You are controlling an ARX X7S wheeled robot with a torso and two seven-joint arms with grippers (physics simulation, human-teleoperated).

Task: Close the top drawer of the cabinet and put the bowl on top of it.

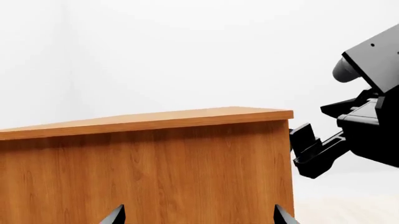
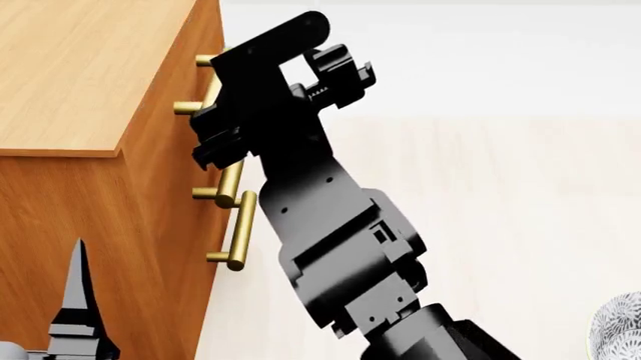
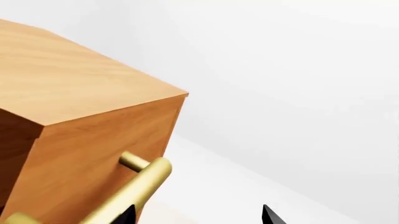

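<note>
Cabinet: the cabinet (image 2: 70, 75) stands at the left of the head view, its lighter wood-grain top bare, its drawer fronts facing right.
Top drawer: the top drawer (image 3: 93, 163) looks flush with the cabinet front in the right wrist view; its brass handle (image 3: 140, 186) stands out from the front on a short post. Nothing of any drawer's inside shows.
Lower handles: in the head view two more brass bars (image 2: 239, 229) show below, on the same front.
Bowl: the bowl (image 2: 616, 330) sits at the near right edge of the head view, only partly in frame, well apart from the cabinet.
Right gripper: the right gripper (image 2: 225, 139) is at the drawer front beside the upper handles, its arm crossing in front of them; the right wrist view shows its two fingertips spread apart, with the handle near one tip and nothing gripped.
Left gripper: the left gripper (image 1: 196, 217) faces the cabinet's side, near it, fingertips wide apart and holding nothing.
Floor: pale floor (image 2: 501, 187) lies right of the cabinet.
</note>
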